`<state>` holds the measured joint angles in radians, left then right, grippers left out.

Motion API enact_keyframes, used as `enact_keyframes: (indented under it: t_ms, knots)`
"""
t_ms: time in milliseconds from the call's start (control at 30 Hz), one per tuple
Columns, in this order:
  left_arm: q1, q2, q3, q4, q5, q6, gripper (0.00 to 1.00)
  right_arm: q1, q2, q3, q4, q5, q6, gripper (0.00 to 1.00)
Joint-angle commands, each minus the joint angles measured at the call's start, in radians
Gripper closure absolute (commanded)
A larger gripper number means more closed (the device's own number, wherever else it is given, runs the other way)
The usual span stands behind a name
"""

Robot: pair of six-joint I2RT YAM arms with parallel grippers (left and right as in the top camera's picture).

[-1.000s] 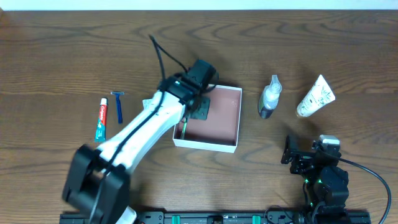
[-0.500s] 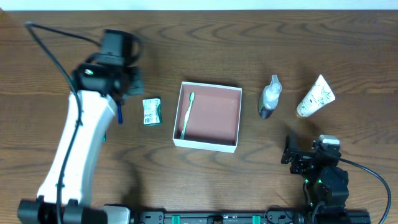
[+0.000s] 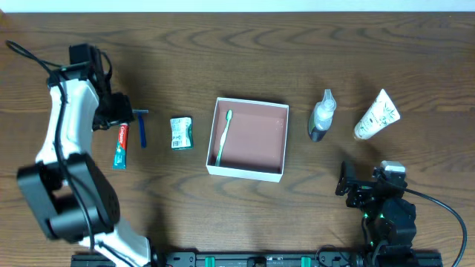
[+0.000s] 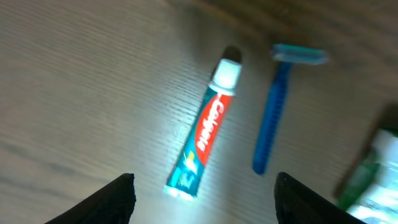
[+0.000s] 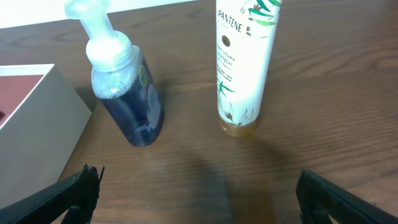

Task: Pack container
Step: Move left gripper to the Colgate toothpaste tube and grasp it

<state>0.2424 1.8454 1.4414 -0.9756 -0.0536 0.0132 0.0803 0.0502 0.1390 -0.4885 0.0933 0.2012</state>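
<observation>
Overhead, the container (image 3: 260, 144) sits central on the table (image 3: 312, 44), a toothbrush (image 3: 224, 136) along its left inner wall. In the left wrist view, the left gripper (image 4: 204, 193) spreads wide over a toothpaste tube (image 4: 208, 130) beside a razor (image 4: 273, 112). In the right wrist view, the right gripper (image 5: 199, 196) gapes wide, empty, facing a pump bottle (image 5: 127, 93).

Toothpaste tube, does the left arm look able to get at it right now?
Probably yes: the open left gripper hangs above the toothpaste tube, nothing lies over it, and the razor beside it lies apart.
</observation>
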Motion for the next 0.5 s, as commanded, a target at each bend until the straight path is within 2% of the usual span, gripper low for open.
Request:
enact_keyframes:
  t_ms: [0, 133, 467]
  knots:
    - [0.016, 0.072, -0.007, 0.011, 0.028, 0.121, 0.28, -0.010, -0.006, -0.003, 0.000, 0.000, 0.007, 0.01]
    - [0.016, 0.128, -0.007, 0.032, 0.027, 0.176, 0.29, -0.010, -0.006, -0.003, 0.000, 0.000, 0.007, 0.01]
    - [0.054, 0.223, -0.007, 0.092, 0.020, 0.177, 0.34, -0.010, -0.006, -0.003, 0.000, 0.000, 0.007, 0.01]
